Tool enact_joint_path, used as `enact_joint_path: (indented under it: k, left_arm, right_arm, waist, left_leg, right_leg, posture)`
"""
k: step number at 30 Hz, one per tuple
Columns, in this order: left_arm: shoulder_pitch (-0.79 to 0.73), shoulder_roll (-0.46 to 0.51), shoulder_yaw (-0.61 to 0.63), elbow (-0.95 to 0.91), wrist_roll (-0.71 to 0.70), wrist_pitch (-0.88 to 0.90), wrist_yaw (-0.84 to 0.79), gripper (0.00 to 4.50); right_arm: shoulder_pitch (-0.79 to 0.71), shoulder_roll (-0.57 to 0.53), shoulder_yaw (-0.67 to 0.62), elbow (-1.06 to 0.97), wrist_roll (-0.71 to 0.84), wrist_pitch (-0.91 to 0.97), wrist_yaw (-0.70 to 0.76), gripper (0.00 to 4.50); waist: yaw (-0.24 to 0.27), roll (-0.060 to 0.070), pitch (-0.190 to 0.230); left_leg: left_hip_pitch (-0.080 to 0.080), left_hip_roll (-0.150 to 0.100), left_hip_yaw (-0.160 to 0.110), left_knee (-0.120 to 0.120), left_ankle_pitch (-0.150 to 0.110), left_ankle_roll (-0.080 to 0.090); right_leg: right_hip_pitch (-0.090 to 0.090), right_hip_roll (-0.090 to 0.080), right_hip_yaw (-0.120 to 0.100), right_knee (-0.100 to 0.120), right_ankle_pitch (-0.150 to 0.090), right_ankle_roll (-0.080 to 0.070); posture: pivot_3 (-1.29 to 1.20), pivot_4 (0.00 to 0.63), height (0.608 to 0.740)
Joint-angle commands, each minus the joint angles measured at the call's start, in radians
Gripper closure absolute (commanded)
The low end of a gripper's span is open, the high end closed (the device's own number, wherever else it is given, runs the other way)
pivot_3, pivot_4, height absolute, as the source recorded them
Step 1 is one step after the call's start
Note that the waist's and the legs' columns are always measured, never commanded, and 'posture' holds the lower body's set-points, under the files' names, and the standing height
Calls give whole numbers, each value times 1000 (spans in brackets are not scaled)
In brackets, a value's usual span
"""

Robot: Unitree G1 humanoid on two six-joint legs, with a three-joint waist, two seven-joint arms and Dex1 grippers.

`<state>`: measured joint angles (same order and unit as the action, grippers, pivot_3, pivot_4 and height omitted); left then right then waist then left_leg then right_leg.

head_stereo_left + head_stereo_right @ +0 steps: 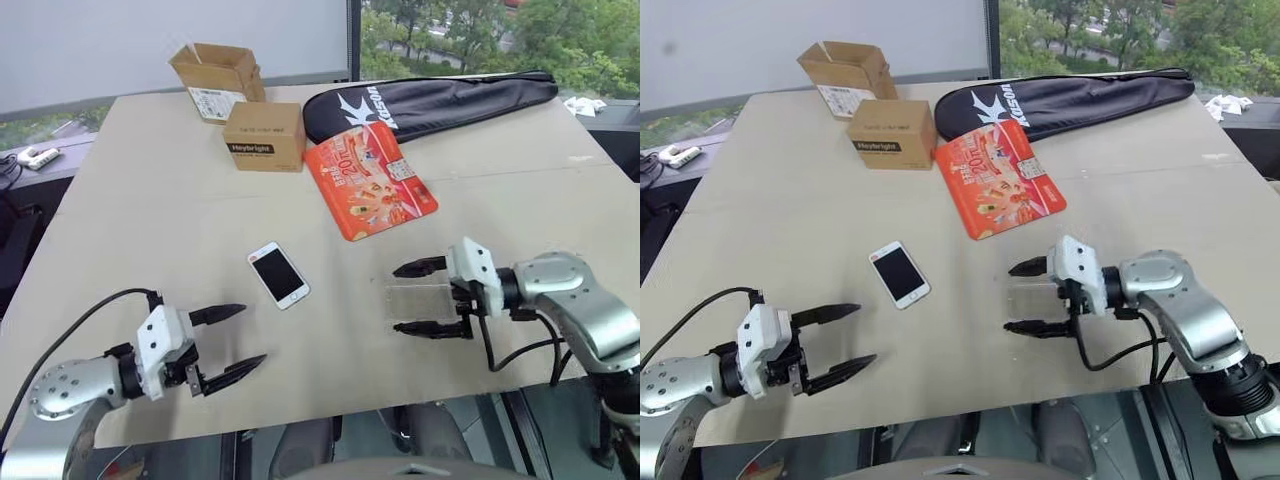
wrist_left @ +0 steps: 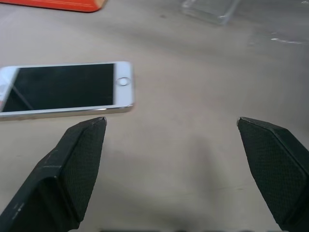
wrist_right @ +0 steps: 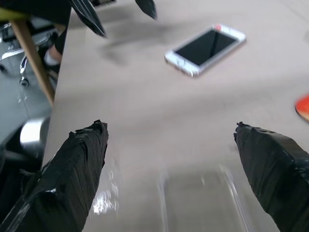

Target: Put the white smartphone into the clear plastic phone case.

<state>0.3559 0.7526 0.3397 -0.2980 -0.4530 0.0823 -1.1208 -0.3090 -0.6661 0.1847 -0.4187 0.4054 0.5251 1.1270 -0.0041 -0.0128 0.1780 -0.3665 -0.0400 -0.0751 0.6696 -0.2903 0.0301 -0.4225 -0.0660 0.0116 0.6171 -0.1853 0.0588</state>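
Note:
The white smartphone (image 1: 278, 274) lies screen up near the middle of the tan table, and it also shows in the left wrist view (image 2: 63, 89). To its right, the clear plastic phone case (image 1: 420, 300) lies flat on the table. My right gripper (image 1: 398, 299) hovers over the case, pointing left. It is open, with one finger on each side of the case and nothing held. My left gripper (image 1: 250, 335) is open and empty near the table's front edge, just short of the phone and to its left.
A red-orange printed packet (image 1: 370, 180) lies beyond the case. Two cardboard boxes (image 1: 265, 135) (image 1: 215, 75) and a black racket bag (image 1: 430, 100) sit at the back. A white power strip (image 1: 38, 157) rests off the table's left edge.

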Motion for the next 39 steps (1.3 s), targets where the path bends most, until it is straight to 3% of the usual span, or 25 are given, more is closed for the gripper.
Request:
enact_joint_path:
  k: [1, 7, 15, 19, 24, 33, 39]
  left_arm:
    - [-90, 9, -31, 13, 36, 67, 92, 0]
    - [-125, -59, -63, -146, 9, 334, 332, 0]
    - [-237, -396, -198, -579, 37, 937, 963, 0]
    - [-317, -465, -202, -646, 65, 1242, 1097, 0]
    - [-412, -565, -189, -617, 153, 1452, 1207, 0]
    - [-547, -781, -229, -443, 274, 1532, 1341, 0]
    - [-615, -860, -236, -338, 375, 1532, 1438, 0]
  right_arm:
    - [0, 53, 11, -48, -26, 27, -126, 11]
    - [-6, 98, 11, -40, -63, 13, -223, 11]
    - [35, 66, -96, -59, 43, -8, -180, 11]
    - [75, 1, -124, -62, 71, -18, -122, 11]
    - [74, -26, -120, -57, 72, -21, -120, 11]
    - [84, -38, -131, -79, 70, -16, -155, 11]
    - [103, -69, -156, -103, 75, -8, -171, 11]
  waist:
    - [1, 0, 0]
    - [-11, 0, 0]
    - [5, -2, -1]
    - [9, -2, -1]
    - [0, -3, 0]
    - [4, -4, -2]
    - [19, 0, -5]
  left_leg:
    - [0, 0, 0, 0, 0, 0]
    - [0, -1, 1, 0, 0, 0]
    - [-4, -3, -2, 0, 0, -1]
    - [-2, -5, -2, 0, 0, -1]
    - [1, -4, -2, 0, 2, -3]
    - [5, -5, -3, 1, 2, -4]
    - [6, -5, -4, 1, 2, -4]
  right_leg:
    - [0, 0, 0, 0, 0, 0]
    - [-1, 0, 2, 1, 3, 3]
    - [-3, -2, 0, 2, 3, 4]
    - [-3, -2, 1, 4, 3, 4]
    - [-1, 1, 1, 6, 2, 4]
    - [4, 0, 1, 6, 1, 5]
    - [6, -1, 1, 6, 0, 8]
  posture:
    - [0, 150, 740]
    - [0, 150, 740]
    - [0, 150, 740]
    - [0, 150, 740]
    - [0, 150, 740]
    - [0, 150, 740]
    - [0, 150, 740]
